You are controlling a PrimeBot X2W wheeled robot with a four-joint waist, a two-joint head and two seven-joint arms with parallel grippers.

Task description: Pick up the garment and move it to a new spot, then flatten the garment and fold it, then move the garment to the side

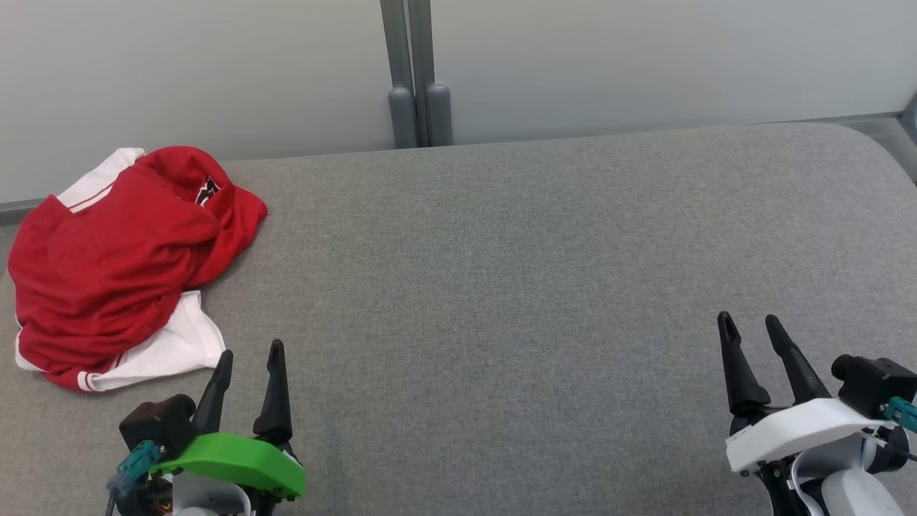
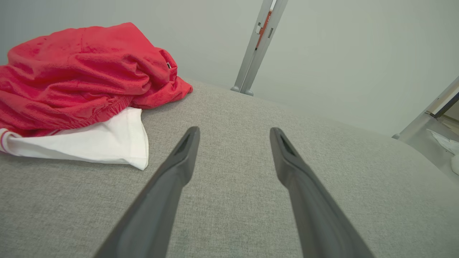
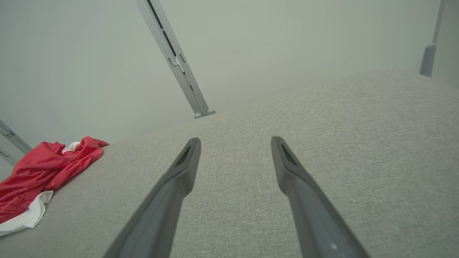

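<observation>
The red and white garment (image 1: 107, 265) lies crumpled at the far left corner of the grey padded surface (image 1: 501, 287), its white hem just ahead and to the left of the left gripper (image 1: 251, 349) but not touching it. That gripper stands at the near edge, fingers spread, holding nothing. The right gripper (image 1: 748, 317), equally spread and empty, sits by the near right corner, well apart from the garment.

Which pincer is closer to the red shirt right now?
Left. The left pincer is just short of the shirt, by its white edge, not touching; the right pincer is far off to its right.
</observation>
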